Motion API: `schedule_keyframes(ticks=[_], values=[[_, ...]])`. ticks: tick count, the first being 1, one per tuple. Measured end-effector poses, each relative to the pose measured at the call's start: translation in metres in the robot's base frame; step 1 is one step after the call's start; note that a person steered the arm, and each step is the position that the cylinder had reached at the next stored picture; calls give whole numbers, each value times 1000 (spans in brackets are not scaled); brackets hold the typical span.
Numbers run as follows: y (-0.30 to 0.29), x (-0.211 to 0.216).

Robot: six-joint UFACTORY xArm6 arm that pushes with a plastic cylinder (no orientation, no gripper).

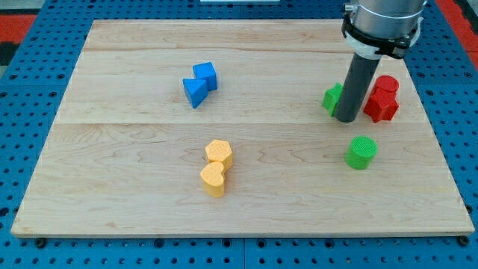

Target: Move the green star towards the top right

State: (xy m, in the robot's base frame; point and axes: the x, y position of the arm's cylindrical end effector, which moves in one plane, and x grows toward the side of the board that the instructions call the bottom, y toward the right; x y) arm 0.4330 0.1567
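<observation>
My tip (346, 118), a bare rod end holding nothing, rested on the wooden board (134, 187) touching the green star (332, 98), which peeked out at its ten o'clock. Two red blocks (383, 99) stood just beside the rod at three o'clock. A green cylinder (361, 152) sat near at five o'clock. Two blue blocks (199, 84) and two yellow blocks (216, 167) lay well apart, toward nine and eight o'clock.
</observation>
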Motion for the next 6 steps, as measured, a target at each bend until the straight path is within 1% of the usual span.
schedule_keyframes(ticks=[1,2,6], values=[[-5,-1],[-10,-22],[-10,-133]])
